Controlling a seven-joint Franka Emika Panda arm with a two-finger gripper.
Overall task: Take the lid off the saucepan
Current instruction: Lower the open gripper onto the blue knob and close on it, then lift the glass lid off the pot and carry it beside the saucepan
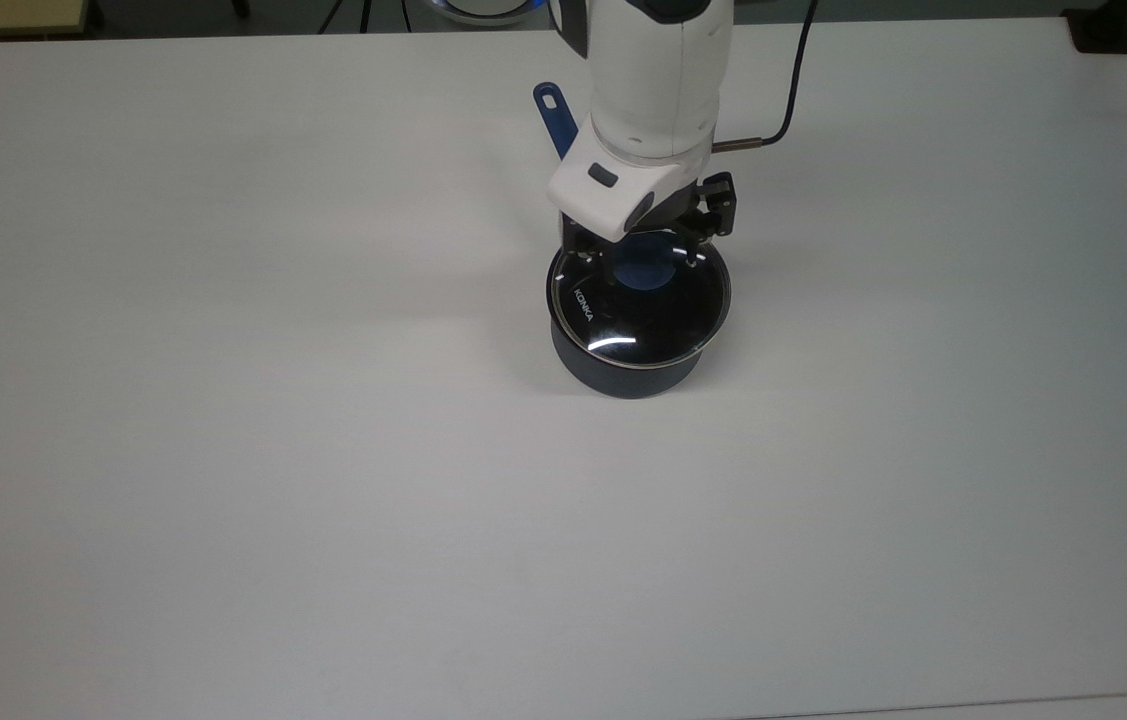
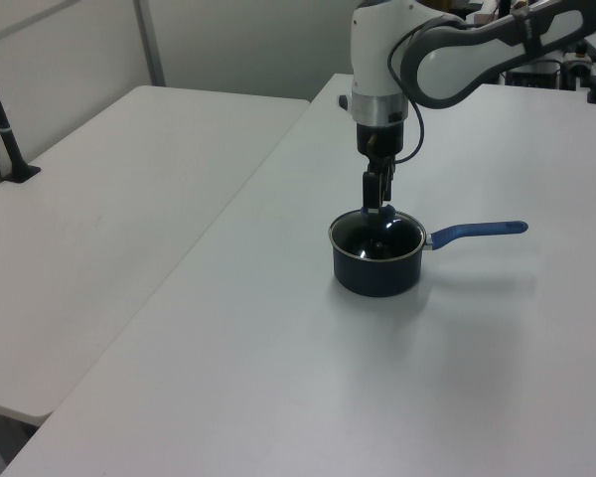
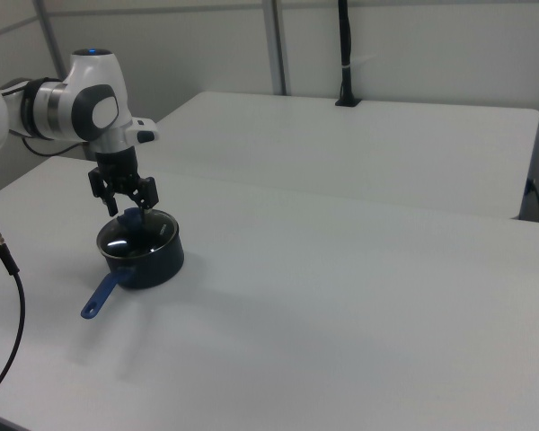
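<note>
Lid [image 1: 638,305] knob [image 1: 646,272] between open jaws.

The scene is being lit evenly and softly from overhead, and the white table [image 1: 223,450] is being rendered pale grey without harsh glare. Short white streaks are being reflected on the glass lid [image 1: 639,310]. Faint, diffuse shadows are being cast beside the saucepan [image 2: 377,273]. Little blur is being shown; mild softness is being seen overall.
</note>
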